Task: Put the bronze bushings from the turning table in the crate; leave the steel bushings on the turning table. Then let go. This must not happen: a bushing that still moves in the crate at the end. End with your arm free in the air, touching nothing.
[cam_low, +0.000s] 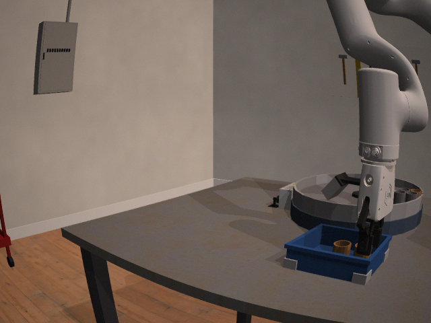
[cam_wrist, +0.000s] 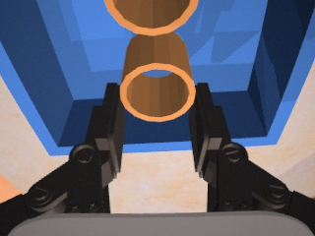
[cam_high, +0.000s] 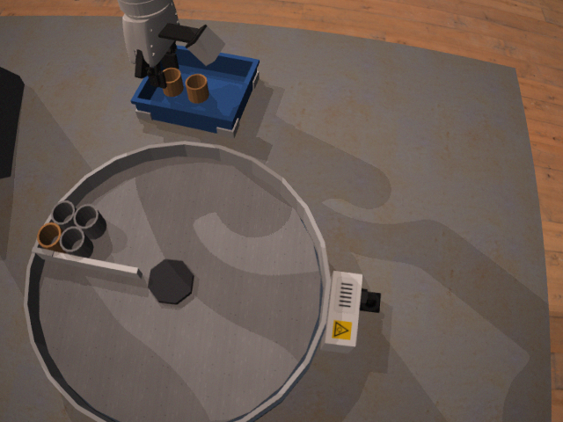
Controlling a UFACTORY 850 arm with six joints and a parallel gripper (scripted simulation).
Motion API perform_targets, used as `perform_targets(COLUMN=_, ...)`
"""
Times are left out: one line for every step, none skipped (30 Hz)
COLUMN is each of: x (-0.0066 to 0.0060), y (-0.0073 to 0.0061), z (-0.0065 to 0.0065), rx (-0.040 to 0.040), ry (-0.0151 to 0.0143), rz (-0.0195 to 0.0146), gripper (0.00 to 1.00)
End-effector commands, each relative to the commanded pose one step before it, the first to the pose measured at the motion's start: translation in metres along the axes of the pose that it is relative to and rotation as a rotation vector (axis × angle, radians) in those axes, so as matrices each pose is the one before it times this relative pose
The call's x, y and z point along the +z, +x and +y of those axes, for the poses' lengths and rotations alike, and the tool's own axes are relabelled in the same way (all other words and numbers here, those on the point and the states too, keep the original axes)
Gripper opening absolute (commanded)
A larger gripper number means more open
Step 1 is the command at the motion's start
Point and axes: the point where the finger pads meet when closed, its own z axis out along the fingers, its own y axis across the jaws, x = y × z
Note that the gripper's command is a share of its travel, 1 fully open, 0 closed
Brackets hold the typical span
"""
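My gripper (cam_high: 157, 76) is shut on a bronze bushing (cam_high: 171, 82) and holds it upright, low inside the blue crate at its left end. In the wrist view the held bushing (cam_wrist: 157, 86) sits between my two fingers. On the turning table (cam_high: 175, 281), one bronze bushing (cam_high: 48, 235) stands at the left rim with three steel bushings (cam_high: 79, 227) clustered against it, above a white bar.
A black hub (cam_high: 170, 281) sits at the table's centre. A white control box (cam_high: 343, 309) with a warning label stands at the table's right rim. A dark block lies at the left edge.
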Motion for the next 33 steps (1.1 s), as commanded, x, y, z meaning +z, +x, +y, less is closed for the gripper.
perform_targets(x=0.00054, y=0.00048, z=-0.00059, rx=0.00029, ry=0.00116, rz=0.00086, gripper=0.0)
perform_targets(x=0.00033, y=0.0, z=0.0, rx=0.0, ry=0.0, rz=0.0, gripper=0.0)
perform_targets(x=0.00031, y=0.0, z=0.0, rx=0.0, ry=0.0, rz=0.0, gripper=0.0)
perform_targets(x=0.00028, y=0.0, z=0.0, rx=0.0, ry=0.0, rz=0.0, gripper=0.0)
perform_targets(x=0.00024, y=0.0, z=0.0, rx=0.0, ry=0.0, rz=0.0, gripper=0.0)
perform_targets(x=0.00021, y=0.0, z=0.0, rx=0.0, ry=0.0, rz=0.0, gripper=0.0)
perform_targets(x=0.00017, y=0.0, z=0.0, rx=0.0, ry=0.0, rz=0.0, gripper=0.0)
perform_targets(x=0.00013, y=0.0, z=0.0, rx=0.0, ry=0.0, rz=0.0, gripper=0.0)
perform_targets(x=0.0001, y=0.0, z=0.0, rx=0.0, ry=0.0, rz=0.0, gripper=0.0)
perform_targets(x=0.00006, y=0.0, z=0.0, rx=0.0, ry=0.0, rz=0.0, gripper=0.0)
perform_targets(x=0.0, y=0.0, z=0.0, rx=0.0, ry=0.0, rz=0.0, gripper=0.0)
perform_targets(x=0.0, y=0.0, z=0.0, rx=0.0, ry=0.0, rz=0.0, gripper=0.0)
perform_targets(x=0.00003, y=0.0, z=0.0, rx=0.0, ry=0.0, rz=0.0, gripper=0.0)
perform_targets(x=0.00001, y=0.0, z=0.0, rx=0.0, ry=0.0, rz=0.0, gripper=0.0)
perform_targets(x=0.0, y=0.0, z=0.0, rx=0.0, ry=0.0, rz=0.0, gripper=0.0)
perform_targets(x=0.0, y=0.0, z=0.0, rx=0.0, ry=0.0, rz=0.0, gripper=0.0)
perform_targets(x=0.0, y=0.0, z=0.0, rx=0.0, ry=0.0, rz=0.0, gripper=0.0)
perform_targets(x=0.0, y=0.0, z=0.0, rx=0.0, ry=0.0, rz=0.0, gripper=0.0)
perform_targets(x=0.0, y=0.0, z=0.0, rx=0.0, ry=0.0, rz=0.0, gripper=0.0)
perform_targets(x=0.0, y=0.0, z=0.0, rx=0.0, ry=0.0, rz=0.0, gripper=0.0)
perform_targets(x=0.0, y=0.0, z=0.0, rx=0.0, ry=0.0, rz=0.0, gripper=0.0)
perform_targets(x=0.0, y=0.0, z=0.0, rx=0.0, ry=0.0, rz=0.0, gripper=0.0)
perform_targets(x=0.0, y=0.0, z=0.0, rx=0.0, ry=0.0, rz=0.0, gripper=0.0)
perform_targets(x=0.0, y=0.0, z=0.0, rx=0.0, ry=0.0, rz=0.0, gripper=0.0)
perform_targets(x=0.0, y=0.0, z=0.0, rx=0.0, ry=0.0, rz=0.0, gripper=0.48)
perform_targets(x=0.0, y=0.0, z=0.0, rx=0.0, ry=0.0, rz=0.0, gripper=0.48)
perform_targets(x=0.0, y=0.0, z=0.0, rx=0.0, ry=0.0, rz=0.0, gripper=0.48)
perform_targets(x=0.0, y=0.0, z=0.0, rx=0.0, ry=0.0, rz=0.0, gripper=0.48)
perform_targets(x=0.0, y=0.0, z=0.0, rx=0.0, ry=0.0, rz=0.0, gripper=0.48)
perform_targets(x=0.0, y=0.0, z=0.0, rx=0.0, ry=0.0, rz=0.0, gripper=0.48)
perform_targets(x=0.0, y=0.0, z=0.0, rx=0.0, ry=0.0, rz=0.0, gripper=0.48)
perform_targets(x=0.0, y=0.0, z=0.0, rx=0.0, ry=0.0, rz=0.0, gripper=0.48)
perform_targets(x=0.0, y=0.0, z=0.0, rx=0.0, ry=0.0, rz=0.0, gripper=0.48)
